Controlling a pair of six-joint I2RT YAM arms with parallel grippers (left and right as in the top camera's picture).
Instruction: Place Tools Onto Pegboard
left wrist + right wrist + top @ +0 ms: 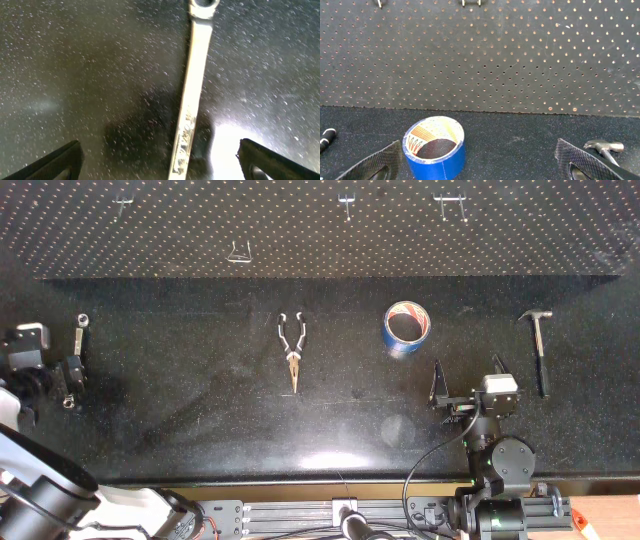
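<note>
**Tools lying on worktop; both grippers open and unloaded**

Pegboard [320, 230] stands along the far side of the black worktop [200, 410]. It carries several wire hooks, among them a wide one [240, 252] left of centre and a double one [450, 205] toward the right.

Four tools lie flat on the worktop, well apart from one another:
- A wrench [192, 100] lies at the far left, with its ring end toward the pegboard.
- A pair of pliers [292, 345] lies near the middle, handles toward the pegboard and nose toward the arms.
- A blue tape roll [407, 327] sits right of centre, resting on its side face with the core facing up.
- A hammer [538, 350] lies at the far right, head toward the pegboard.

The left gripper [159, 150] hangs low over the wrench. Its jaws are spread wide, one finger on each side of the shaft. Neither finger touches the shaft, and the gripper holds nothing. The wrench runs slightly off centre between the fingers.

The right gripper [480, 167] sits on the near side of the tape roll and faces the pegboard. Its jaws are likewise spread wide and empty. From its wrist view, the tape roll lies closer to one finger and the hammer head shows just past the other. A dark, white-tipped end [326, 137] at the edge of that view is probably a pliers handle, though too little of it shows to be certain.
</note>
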